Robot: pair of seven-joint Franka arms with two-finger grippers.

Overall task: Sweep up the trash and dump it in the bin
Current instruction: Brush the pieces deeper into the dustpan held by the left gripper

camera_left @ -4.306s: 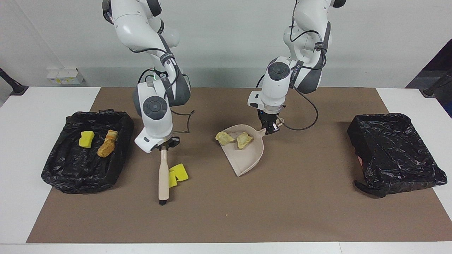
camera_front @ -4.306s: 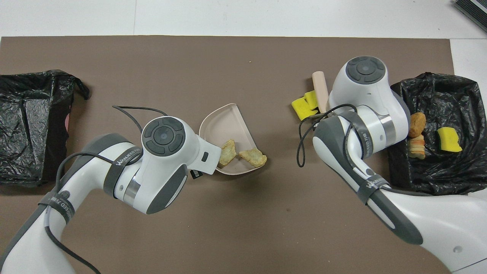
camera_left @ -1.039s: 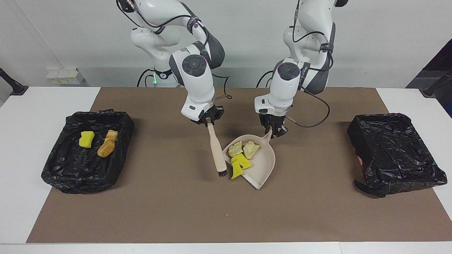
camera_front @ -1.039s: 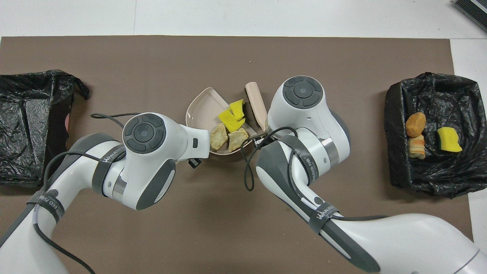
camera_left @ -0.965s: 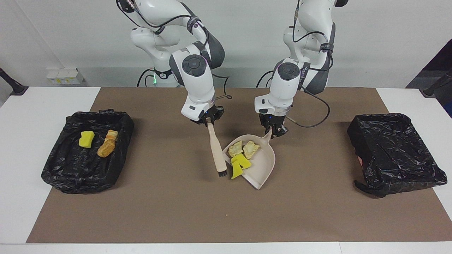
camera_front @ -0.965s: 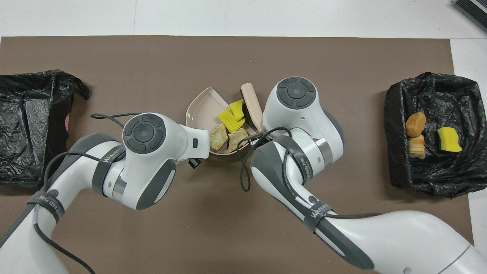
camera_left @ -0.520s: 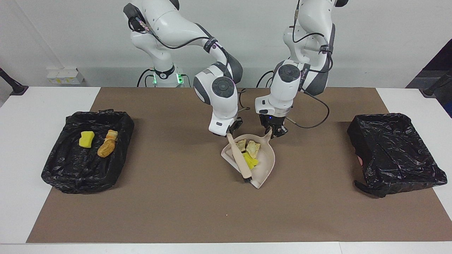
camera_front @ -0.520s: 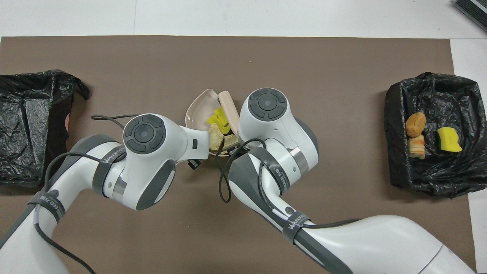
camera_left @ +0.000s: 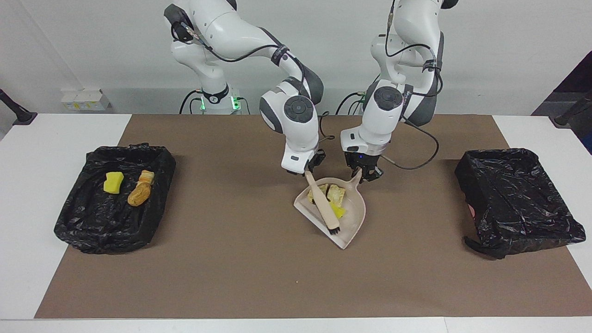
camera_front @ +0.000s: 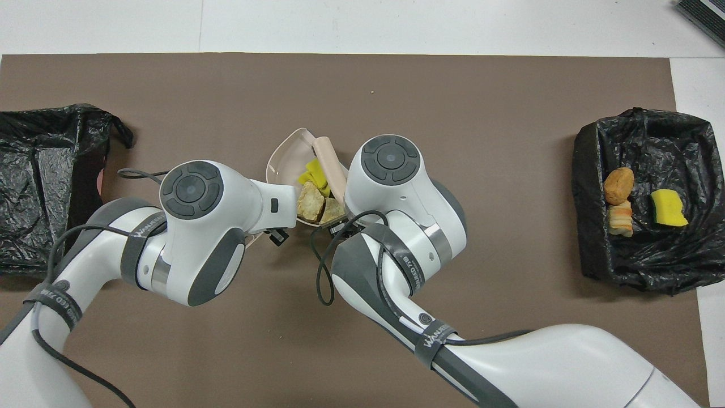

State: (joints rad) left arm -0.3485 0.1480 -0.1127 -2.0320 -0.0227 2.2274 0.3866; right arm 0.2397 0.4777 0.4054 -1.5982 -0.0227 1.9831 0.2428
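Observation:
A beige dustpan (camera_left: 354, 217) (camera_front: 285, 158) lies low at the middle of the brown mat. My left gripper (camera_left: 366, 175) (camera_front: 277, 234) is shut on its handle. In the pan are two tan lumps of trash (camera_left: 336, 192) (camera_front: 310, 202) and yellow scraps (camera_left: 339, 212) (camera_front: 312, 173). My right gripper (camera_left: 309, 169) is shut on a beige brush (camera_left: 321, 203) (camera_front: 329, 163). The brush slants across the pan with its dark bristles near the pan's lip. From overhead the right wrist hides that gripper.
A black-lined bin (camera_left: 76, 217) (camera_front: 640, 260) at the right arm's end holds a yellow sponge chunk (camera_left: 113, 182) and orange-brown lumps (camera_left: 139, 188). A second black-lined bin (camera_left: 515, 199) (camera_front: 39, 181) sits at the left arm's end.
My right gripper has swept the brush over into the dustpan, pushing the yellow scraps in beside the tan lumps. The pan has shifted slightly toward the left arm's end.

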